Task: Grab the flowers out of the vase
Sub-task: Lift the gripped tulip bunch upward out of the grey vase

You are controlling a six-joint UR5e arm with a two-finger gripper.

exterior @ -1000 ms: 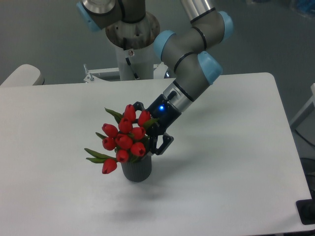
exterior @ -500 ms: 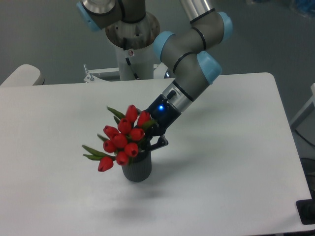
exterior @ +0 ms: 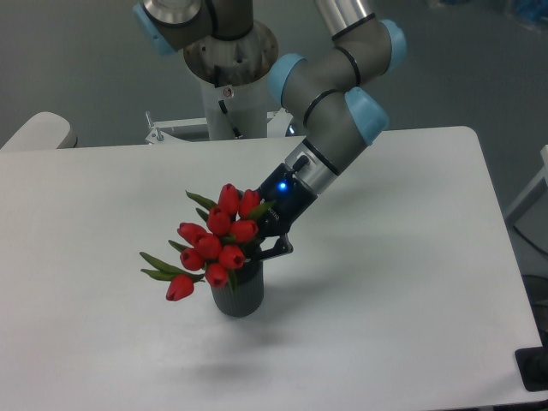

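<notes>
From my feed the claw [exterior: 257, 242] sits buried behind the flowers [exterior: 216, 242], which stand in the vase [exterior: 237, 294] mid-worktop [exterior: 402, 257] (can't tell if it's clamped on the stems).

Arm reaches down-left from its base at the worktop's far edge, wrist tilted, blue light lit. Gripper [exterior: 257, 242] well above the worktop's middle, fingers [exterior: 276, 249] partly hidden; closure cannot be judged.
</notes>
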